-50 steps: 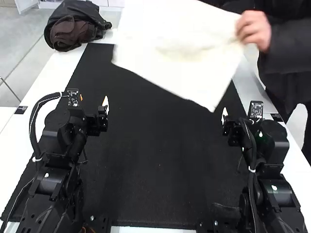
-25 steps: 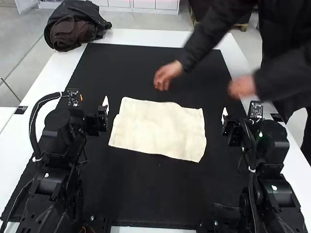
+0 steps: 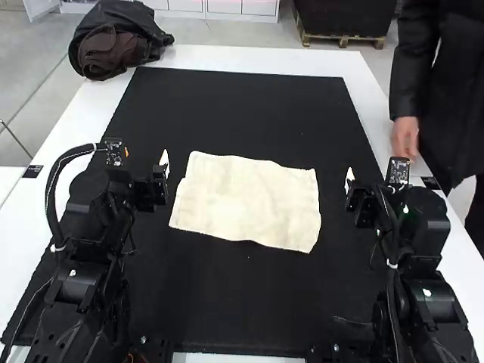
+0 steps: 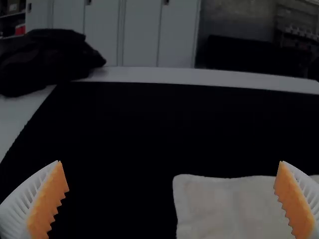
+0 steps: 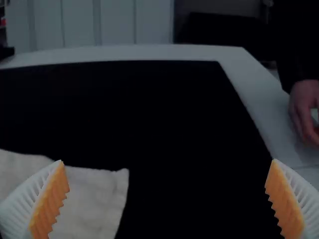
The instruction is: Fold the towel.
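I have the cream towel (image 3: pixel 246 203) lying flat on the black mat (image 3: pixel 242 302), between my left gripper (image 3: pixel 162 171) and right gripper (image 3: pixel 350 182), just clear of both; each gapes wide, empty; both arms point forward.

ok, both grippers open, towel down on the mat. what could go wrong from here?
- The towel sits slightly askew on the mat, with a wavy far edge, so the fold could come out crooked.
- It lies low against the mat, so the left gripper or right gripper might skim over the cloth or pinch the mat too.
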Controlling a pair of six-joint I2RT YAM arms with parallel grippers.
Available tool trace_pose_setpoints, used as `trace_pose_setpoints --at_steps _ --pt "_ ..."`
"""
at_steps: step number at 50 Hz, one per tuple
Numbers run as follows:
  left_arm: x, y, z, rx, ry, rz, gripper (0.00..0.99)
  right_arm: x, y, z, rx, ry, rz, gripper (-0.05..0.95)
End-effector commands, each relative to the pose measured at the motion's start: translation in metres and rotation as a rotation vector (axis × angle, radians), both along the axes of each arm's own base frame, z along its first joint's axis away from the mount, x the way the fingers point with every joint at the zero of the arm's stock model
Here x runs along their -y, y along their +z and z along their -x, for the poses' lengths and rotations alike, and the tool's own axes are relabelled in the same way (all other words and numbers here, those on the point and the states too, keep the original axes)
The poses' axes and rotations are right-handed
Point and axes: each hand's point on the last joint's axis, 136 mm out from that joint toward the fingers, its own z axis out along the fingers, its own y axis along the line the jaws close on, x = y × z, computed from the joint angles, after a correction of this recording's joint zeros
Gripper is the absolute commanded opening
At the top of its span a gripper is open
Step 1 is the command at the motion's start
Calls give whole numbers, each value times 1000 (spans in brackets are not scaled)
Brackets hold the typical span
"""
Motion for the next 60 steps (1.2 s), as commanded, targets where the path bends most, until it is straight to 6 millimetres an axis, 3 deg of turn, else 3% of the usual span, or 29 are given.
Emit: trace_pose_setpoints --at_steps 1,53,60 --pt "-3 2 0 13 16 8 970 6 0 0 6 -29 11 911" --pt "-4 2 0 13 18 5 970 6 1 0 11 -26 24 911" --pt "-2 5 0 28 12 -96 970 3 6 0 30 -8 23 911"
